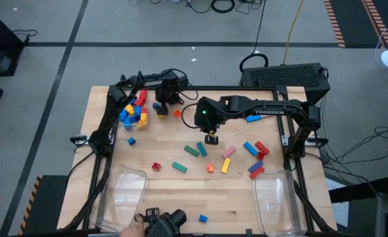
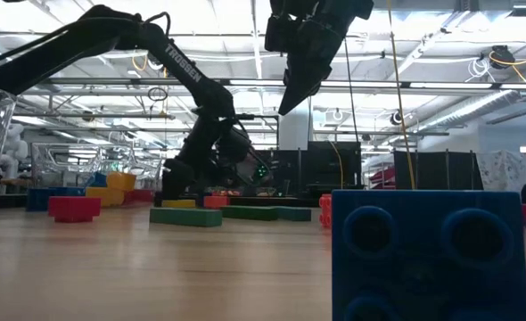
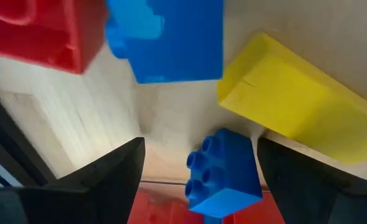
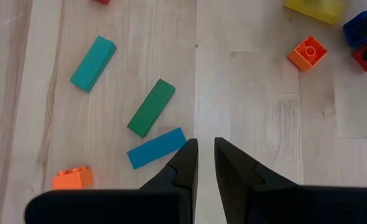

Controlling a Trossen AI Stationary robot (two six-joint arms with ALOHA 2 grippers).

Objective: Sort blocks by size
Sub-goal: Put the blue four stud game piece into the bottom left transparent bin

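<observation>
Many blocks lie on the wooden table [image 1: 102, 164]: a red, blue and yellow pile [image 1: 133, 113] at the far left, and loose green, teal, blue, orange, pink and red ones [image 1: 200, 150] in the middle and right. My left gripper [image 3: 199, 168] is open and low at the far side by a yellow bar [image 1: 161, 108]. Its fingers stand on either side of a small blue brick [image 3: 224, 171] without touching it. My right gripper [image 4: 206, 155] is nearly shut and empty, raised above the table's middle [image 1: 212, 137], high in the low view [image 2: 299, 85].
Two clear bins stand at the near left [image 1: 125, 191] and near right [image 1: 276, 194]. A blue brick [image 2: 428, 254] sits close before the low camera [image 1: 202, 218]. A person's hand [image 1: 131, 228] shows at the near edge. An orange brick [image 4: 308, 53] lies between the grippers.
</observation>
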